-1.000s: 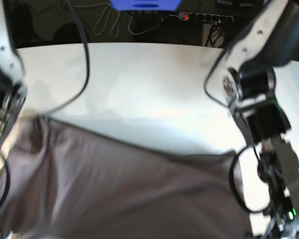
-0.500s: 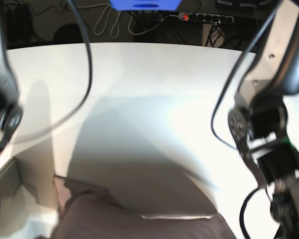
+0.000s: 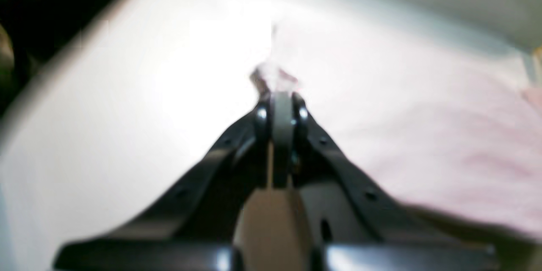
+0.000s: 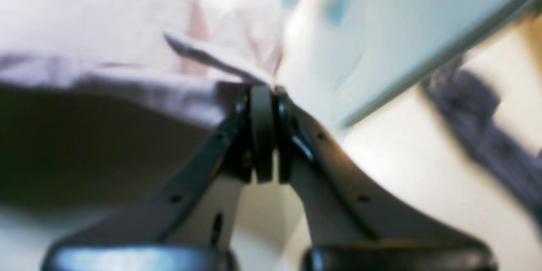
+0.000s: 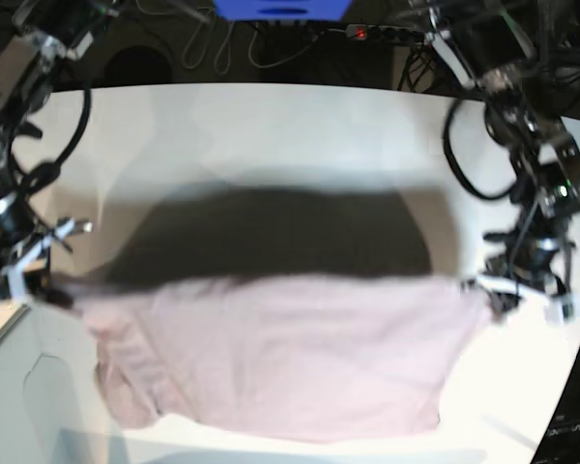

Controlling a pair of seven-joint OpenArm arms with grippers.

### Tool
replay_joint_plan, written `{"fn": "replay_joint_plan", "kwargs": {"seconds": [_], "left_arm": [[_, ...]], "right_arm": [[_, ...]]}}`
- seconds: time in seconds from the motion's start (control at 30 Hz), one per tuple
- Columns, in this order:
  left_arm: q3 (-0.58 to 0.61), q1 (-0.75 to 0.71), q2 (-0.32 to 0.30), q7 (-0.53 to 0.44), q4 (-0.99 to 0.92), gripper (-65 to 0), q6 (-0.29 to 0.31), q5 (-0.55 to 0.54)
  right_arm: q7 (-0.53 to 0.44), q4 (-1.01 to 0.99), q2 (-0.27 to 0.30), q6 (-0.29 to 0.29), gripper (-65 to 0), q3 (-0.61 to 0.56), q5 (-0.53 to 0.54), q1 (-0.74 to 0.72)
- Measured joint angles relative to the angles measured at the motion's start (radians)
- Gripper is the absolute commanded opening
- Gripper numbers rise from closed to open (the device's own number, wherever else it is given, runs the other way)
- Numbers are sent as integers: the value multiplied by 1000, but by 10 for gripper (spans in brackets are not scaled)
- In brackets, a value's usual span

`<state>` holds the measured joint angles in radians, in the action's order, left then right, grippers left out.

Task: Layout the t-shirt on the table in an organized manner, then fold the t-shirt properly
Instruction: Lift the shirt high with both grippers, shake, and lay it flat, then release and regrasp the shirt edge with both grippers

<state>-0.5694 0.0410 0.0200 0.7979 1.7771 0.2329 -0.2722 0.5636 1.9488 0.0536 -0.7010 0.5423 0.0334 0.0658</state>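
Above the white table [image 5: 271, 126], both jaws grip the t-shirt [image 5: 280, 358], shadow beneath.

A blue object [image 5: 281, 9], a power strip [image 5: 398, 34] with a red light, and tangled cables [image 5: 217, 43] lie beyond.

Plain mauve t-shirt [image 5: 271, 358], white table [image 5: 271, 126].

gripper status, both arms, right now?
left gripper: closed, pinching an edge of the t-shirt.
right gripper: closed, pinching the t-shirt's other edge.
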Motion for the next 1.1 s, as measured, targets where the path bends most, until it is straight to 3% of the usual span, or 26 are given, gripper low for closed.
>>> {"fn": "replay_joint_plan", "kwargs": {"seconds": [0.13,0.3,0.47,0.67,0.83,1.1], "left_arm": [[-90,-120,-5,-64,-92,-650,-9,-125],[-95,-234,-3,-143,-201,-650,-5,-154],[-96,-290,-39,-204,-212,-650,-4,-166],[-191,-340,-31,-190,-187,-650,-2,-167],[-245,-361,-33,-196,-185,-650,-1,-171],[-248,-384,-29,-193,-185,-650,-2,-168]], "right_arm": [[-63,-3,-57,0,-650,7,-2,157],[-79,-10,-119,0,-650,5,3,290],[-86,-66,-114,1,-650,8,1,361],[-82,-68,-128,2,-650,15,5,467],[-180,-62,-149,1,-650,48,90,537],[-209,-67,-156,2,-650,51,98,570]]}}
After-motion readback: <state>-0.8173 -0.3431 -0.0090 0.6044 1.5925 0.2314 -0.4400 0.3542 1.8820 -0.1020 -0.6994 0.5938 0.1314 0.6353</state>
